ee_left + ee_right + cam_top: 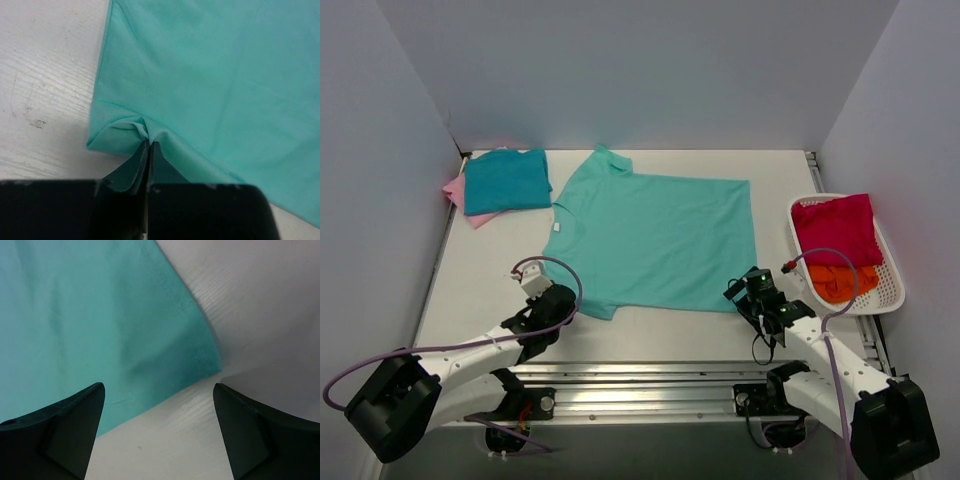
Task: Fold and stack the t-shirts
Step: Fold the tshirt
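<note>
A mint-green t-shirt (660,240) lies spread flat in the middle of the table. My left gripper (565,300) is shut on its near left sleeve; the left wrist view shows the cloth (210,75) puckered at the shut fingertips (148,145). My right gripper (740,290) is open and empty just off the shirt's near right hem corner (207,362), which lies flat between the spread fingers. A folded darker teal t-shirt (506,180) lies on a folded pink one (453,188) at the back left. A crimson t-shirt (835,228) and an orange one (842,281) lie in the basket.
A white slotted plastic basket (892,290) stands at the right edge of the table. Grey walls close in the left, back and right sides. A metal rail (650,375) runs along the near edge between the arm bases.
</note>
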